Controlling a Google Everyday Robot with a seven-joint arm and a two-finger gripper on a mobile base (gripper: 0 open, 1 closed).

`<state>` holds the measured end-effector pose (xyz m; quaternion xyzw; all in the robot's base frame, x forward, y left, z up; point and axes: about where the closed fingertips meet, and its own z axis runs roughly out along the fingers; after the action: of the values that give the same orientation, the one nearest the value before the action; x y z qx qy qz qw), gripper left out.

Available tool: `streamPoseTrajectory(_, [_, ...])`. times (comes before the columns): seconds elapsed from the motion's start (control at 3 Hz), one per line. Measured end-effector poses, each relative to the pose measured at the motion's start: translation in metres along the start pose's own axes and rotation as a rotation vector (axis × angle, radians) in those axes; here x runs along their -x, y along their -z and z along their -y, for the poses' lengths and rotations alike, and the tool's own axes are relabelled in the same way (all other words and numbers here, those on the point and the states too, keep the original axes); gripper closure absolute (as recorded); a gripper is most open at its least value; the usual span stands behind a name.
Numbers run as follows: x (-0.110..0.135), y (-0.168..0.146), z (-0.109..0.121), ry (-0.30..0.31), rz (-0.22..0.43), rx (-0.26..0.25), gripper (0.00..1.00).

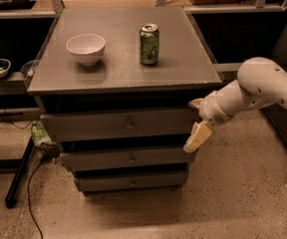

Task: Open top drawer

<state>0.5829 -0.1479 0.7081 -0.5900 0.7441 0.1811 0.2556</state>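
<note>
One top drawer [108,125], hand [196,129] at its right end

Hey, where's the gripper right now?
In the camera view the gripper is at the right end of the top drawer front, to the right of its centre knob and just under the cabinet top.

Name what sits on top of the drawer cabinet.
A white bowl and a green can; drawer contents are hidden. The gripper hovers at the right end of the top drawer.
</note>
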Motion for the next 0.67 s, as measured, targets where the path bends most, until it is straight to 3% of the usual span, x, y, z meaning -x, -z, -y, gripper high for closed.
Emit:
streamPoseTrajectory(0.33, [0.002, -0.004, 0.006, 0.0, 0.014, -0.002, 0.0])
streamPoseTrajectory(0.67, [0.01, 0.003, 0.017, 0.016, 0.009, -0.04, 0.0])
